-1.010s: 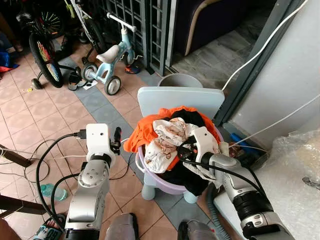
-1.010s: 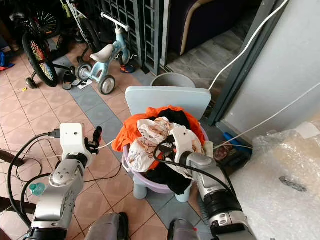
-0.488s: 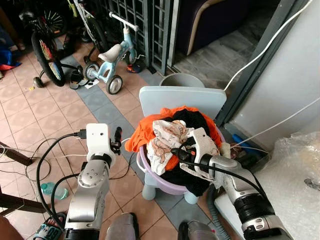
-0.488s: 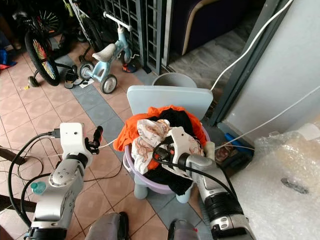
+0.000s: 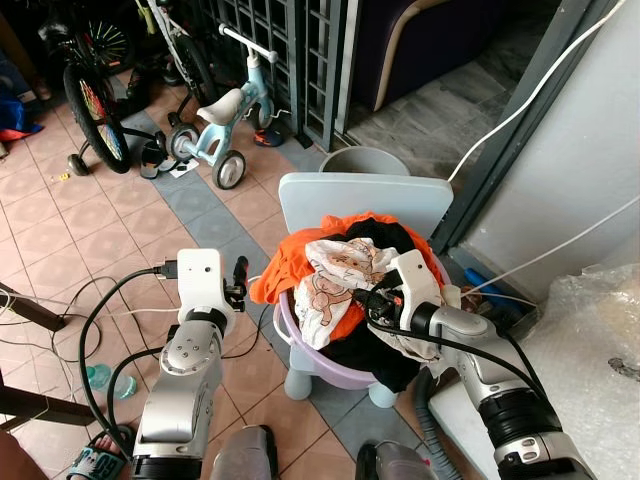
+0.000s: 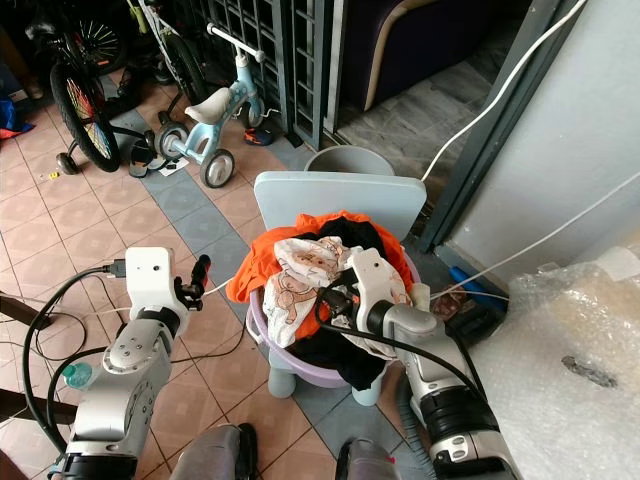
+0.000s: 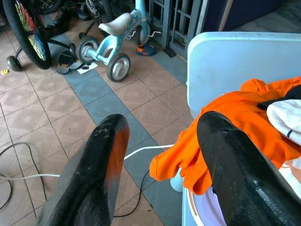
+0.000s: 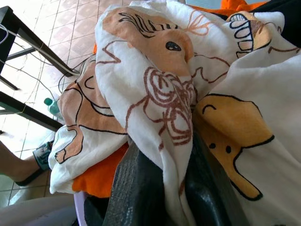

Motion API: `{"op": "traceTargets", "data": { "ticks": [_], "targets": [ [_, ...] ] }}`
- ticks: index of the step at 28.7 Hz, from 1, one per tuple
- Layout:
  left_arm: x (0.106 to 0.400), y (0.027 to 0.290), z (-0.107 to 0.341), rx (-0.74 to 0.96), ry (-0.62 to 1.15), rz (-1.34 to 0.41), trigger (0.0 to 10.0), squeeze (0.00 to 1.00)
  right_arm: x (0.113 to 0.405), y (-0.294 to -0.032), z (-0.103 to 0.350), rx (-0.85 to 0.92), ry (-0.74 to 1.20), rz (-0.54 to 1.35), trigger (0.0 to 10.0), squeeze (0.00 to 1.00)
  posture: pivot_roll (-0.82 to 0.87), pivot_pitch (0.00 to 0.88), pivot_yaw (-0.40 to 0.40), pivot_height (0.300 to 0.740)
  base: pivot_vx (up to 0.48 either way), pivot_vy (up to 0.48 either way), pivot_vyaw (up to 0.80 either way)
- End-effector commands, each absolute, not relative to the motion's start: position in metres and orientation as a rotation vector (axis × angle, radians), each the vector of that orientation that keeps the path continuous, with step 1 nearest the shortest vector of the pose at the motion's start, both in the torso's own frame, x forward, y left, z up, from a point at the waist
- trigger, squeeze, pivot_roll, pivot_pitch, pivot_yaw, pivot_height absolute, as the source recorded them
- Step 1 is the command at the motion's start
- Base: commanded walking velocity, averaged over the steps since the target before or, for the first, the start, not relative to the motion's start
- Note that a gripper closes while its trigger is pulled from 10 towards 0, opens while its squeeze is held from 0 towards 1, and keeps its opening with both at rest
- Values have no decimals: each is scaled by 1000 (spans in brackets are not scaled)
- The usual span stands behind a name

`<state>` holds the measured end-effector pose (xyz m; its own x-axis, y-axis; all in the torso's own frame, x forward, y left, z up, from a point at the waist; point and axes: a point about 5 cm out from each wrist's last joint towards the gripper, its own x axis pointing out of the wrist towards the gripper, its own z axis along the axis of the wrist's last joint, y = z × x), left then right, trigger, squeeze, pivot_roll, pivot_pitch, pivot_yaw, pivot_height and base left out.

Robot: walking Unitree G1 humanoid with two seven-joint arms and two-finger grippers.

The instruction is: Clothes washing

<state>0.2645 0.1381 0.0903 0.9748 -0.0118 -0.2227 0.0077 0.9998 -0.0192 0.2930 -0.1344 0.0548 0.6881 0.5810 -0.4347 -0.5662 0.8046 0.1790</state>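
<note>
Center frame: right gripper (image 8: 164, 188) is pinching printed cloth (image 8: 160, 89) in basin (image 5: 320, 365), fold betw fingers seen at wrist; left gripper (image 7: 164, 155) is hovering open, lower left

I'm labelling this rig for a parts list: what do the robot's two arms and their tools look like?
Both arms are silver jointed metal with black cables looped alongside. The left arm carries a white boxy wrist block; its tool has two long, rounded black fingers. The right arm has a black forearm band and a white wrist housing.
</note>
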Motion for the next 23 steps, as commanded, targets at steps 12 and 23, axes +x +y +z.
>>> {"op": "traceTargets", "data": {
  "ticks": [12,23],
  "targets": [
    [268,131,89,-3,228,-9,10000,0,295,-129,66,254,364,395,0,0,58,43,-2,740,0,0,0],
    [274,127,92,-7,188,-32,10000,0,316,-157,155,137,-107,59,0,0,46,18,2,740,0,0,0]
  ]
}}
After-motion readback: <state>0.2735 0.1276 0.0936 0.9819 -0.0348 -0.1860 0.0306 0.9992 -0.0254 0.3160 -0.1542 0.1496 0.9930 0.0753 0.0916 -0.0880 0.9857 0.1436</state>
